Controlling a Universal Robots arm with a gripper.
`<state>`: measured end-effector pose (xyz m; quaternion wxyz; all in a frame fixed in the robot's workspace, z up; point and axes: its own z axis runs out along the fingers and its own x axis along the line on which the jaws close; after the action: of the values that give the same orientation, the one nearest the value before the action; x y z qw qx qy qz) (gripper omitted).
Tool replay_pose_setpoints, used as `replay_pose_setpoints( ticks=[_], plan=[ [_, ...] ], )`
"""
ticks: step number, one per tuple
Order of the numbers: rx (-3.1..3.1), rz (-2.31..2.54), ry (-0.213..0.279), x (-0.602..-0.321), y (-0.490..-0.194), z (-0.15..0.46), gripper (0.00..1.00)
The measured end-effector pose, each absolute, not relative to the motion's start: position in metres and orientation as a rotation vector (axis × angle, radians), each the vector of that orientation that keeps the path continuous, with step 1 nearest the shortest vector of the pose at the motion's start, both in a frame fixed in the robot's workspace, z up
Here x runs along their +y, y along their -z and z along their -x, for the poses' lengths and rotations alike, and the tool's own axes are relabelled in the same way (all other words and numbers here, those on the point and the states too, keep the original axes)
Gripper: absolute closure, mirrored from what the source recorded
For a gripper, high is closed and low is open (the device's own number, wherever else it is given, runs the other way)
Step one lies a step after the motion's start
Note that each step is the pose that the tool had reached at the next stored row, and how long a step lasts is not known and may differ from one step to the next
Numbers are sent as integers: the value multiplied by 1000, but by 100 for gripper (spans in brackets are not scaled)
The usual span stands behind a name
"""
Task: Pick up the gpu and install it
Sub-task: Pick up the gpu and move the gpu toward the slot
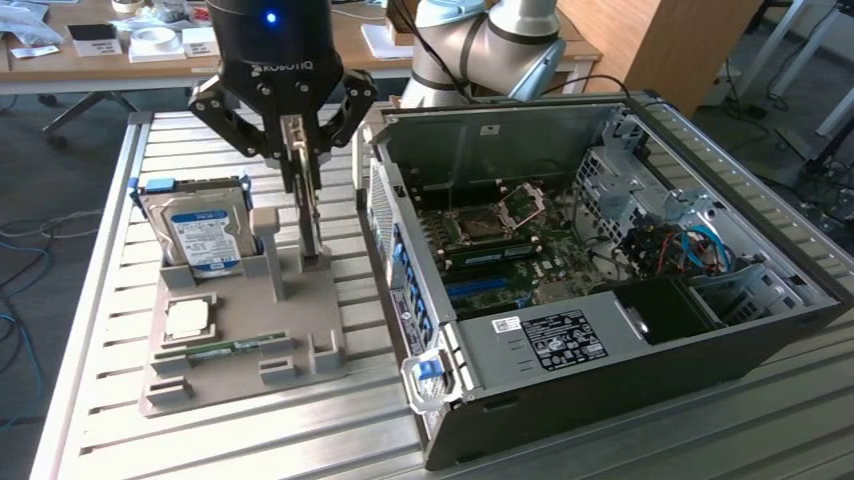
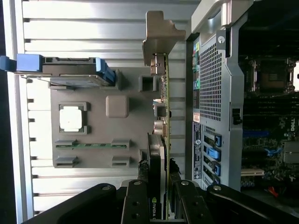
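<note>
The gpu (image 1: 310, 205) stands on edge, thin and upright, with its lower end at the slot of the grey holder (image 1: 310, 335). My gripper (image 1: 302, 165) comes down on it from above and is shut on its upper edge, one finger on each face. In the wrist view the gpu (image 2: 162, 135) runs away from the fingers (image 2: 136, 200), and its silver end bracket (image 2: 161, 35) is at the far end. I cannot tell whether the card is lifted clear of the slot.
A hard drive (image 1: 203, 232), a CPU (image 1: 187, 318) and a memory stick (image 1: 227, 349) sit in the same holder. The open computer case (image 1: 601, 300) lies close by on the exterior view's right, motherboard (image 1: 514, 245) exposed. The slatted metal table (image 1: 94, 300) carries everything.
</note>
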<state>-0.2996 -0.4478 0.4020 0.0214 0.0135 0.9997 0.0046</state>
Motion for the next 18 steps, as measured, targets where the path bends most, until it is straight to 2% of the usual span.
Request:
replay_pose_setpoints(
  ticks=[18],
  plan=[
    [3099,-42,-14,-448,-406,300,73]
  ],
)
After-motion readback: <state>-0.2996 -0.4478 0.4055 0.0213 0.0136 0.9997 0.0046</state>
